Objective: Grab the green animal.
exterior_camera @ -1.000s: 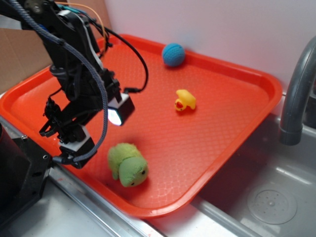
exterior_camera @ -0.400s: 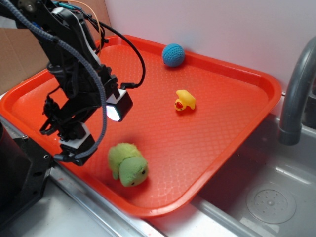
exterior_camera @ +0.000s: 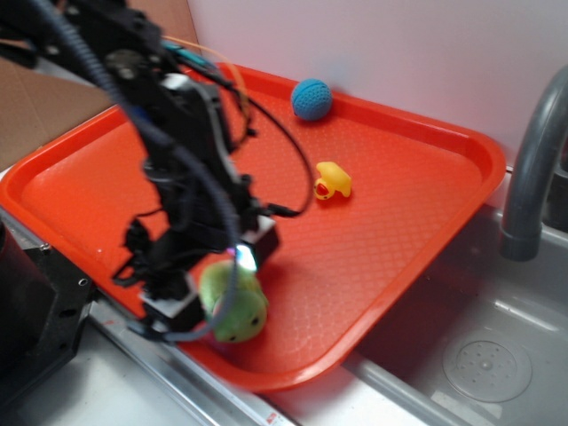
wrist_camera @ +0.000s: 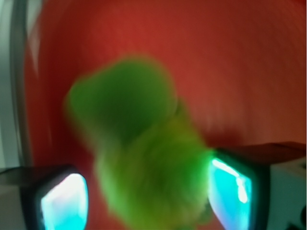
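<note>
I see my black gripper [exterior_camera: 209, 297] spread wide around the fuzzy lime-green plush turtle [wrist_camera: 144, 163] by the orange plastic tray's [exterior_camera: 426, 204] near rim; bare tray rightward, small yellow rubber duck [exterior_camera: 332, 180] well apart.

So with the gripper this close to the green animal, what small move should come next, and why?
Probably close the gripper. In the wrist view the green animal already sits between the two fingers, which stand apart on either side of its fuzzy back. The exterior view shows the gripper down at the toy near the front edge of the orange tray. Blur hides whether the fingers already touch it.
</note>
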Controlling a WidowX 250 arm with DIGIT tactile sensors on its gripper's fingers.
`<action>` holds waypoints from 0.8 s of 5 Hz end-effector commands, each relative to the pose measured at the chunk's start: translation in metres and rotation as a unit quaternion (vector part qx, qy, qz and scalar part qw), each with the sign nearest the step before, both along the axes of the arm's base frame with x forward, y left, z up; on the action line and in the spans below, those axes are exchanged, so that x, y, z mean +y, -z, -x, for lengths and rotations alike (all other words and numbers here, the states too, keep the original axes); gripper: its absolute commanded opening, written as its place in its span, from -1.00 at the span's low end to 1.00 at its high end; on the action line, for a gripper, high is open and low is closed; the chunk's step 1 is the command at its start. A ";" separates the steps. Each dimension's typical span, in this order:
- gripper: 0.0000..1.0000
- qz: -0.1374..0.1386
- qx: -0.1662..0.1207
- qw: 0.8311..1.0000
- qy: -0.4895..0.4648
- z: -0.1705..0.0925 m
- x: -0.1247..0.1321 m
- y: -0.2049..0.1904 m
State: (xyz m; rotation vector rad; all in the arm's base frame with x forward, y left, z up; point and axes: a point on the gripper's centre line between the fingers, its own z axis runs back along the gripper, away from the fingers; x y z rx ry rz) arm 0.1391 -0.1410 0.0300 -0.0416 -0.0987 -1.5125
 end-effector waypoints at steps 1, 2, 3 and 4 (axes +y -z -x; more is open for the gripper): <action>-1.00 -0.005 0.012 1.000 -0.017 0.008 -0.004 0.019; -1.00 -0.007 0.012 0.999 -0.032 0.005 0.000 0.021; -1.00 -0.007 0.011 0.998 -0.056 0.003 0.008 0.022; -1.00 -0.019 0.021 0.991 -0.127 0.000 0.022 0.017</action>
